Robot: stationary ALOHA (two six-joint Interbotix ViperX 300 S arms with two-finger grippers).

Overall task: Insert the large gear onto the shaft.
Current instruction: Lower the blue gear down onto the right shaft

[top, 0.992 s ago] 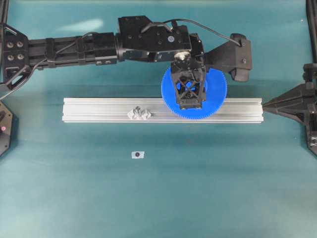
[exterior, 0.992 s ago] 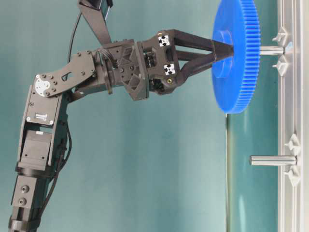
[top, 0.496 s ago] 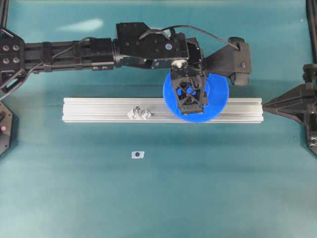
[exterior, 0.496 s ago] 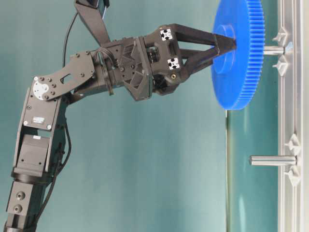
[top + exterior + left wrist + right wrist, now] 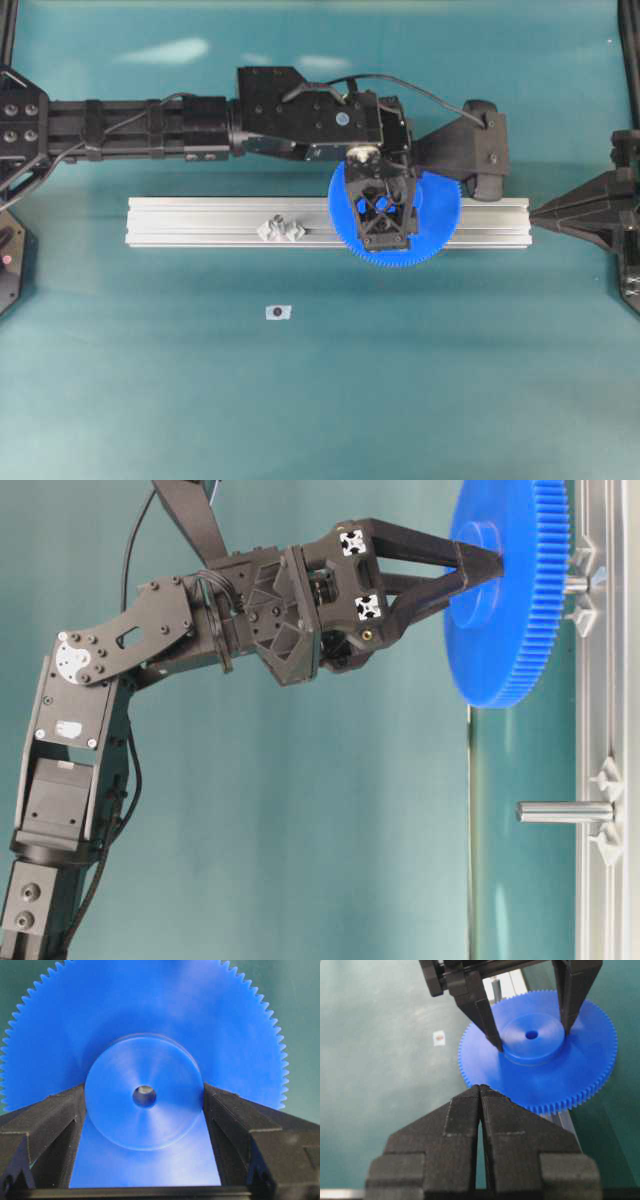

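The large blue gear (image 5: 435, 215) lies flat over the aluminium rail (image 5: 200, 220), right of its middle. My left gripper (image 5: 383, 210) comes down from above and is shut on the gear's raised hub (image 5: 145, 1125), one finger on each side. The shaft (image 5: 574, 583) shows only as a short silvery stub between the gear (image 5: 510, 630) and the rail. Its pale tip shows inside the gear's centre hole (image 5: 145, 1091). My right gripper (image 5: 535, 212) is shut and empty, hanging off the rail's right end and pointing at the gear (image 5: 545, 1075).
A second upright peg (image 5: 565, 811) with shiny mounts stands bare on the rail, left of the gear in the overhead view (image 5: 281, 226). A small white tag (image 5: 278, 312) lies on the teal table in front of the rail.
My left gripper has moved the gear level towards the front. Less of the shaft shows between gear and rail than a second ago. The right arm has not moved.
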